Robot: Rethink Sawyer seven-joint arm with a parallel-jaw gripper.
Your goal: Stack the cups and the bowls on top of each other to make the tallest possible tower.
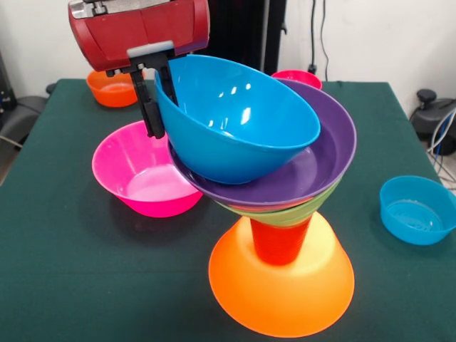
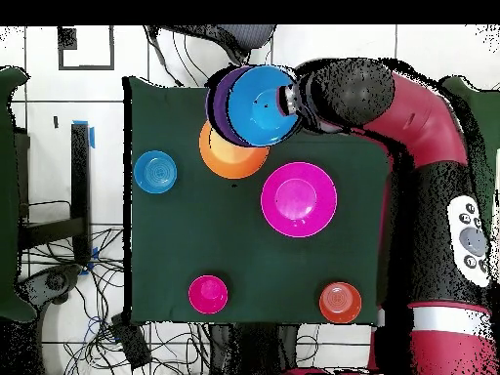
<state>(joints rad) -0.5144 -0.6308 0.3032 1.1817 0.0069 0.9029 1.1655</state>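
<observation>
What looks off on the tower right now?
The blue bowl sits steeply tilted in the purple bowl, the gripper clamped on its rim. The purple bowl also leans, overhanging the cup and orange base.

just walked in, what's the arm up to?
It is building a tower of bowls. The gripper is clamped on the rim of a tilted large blue bowl, which sits inside the purple bowl on top. Below come a green bowl, a red cup and an upturned orange bowl. The pink bowl and small blue bowl sit loose on the table.
</observation>
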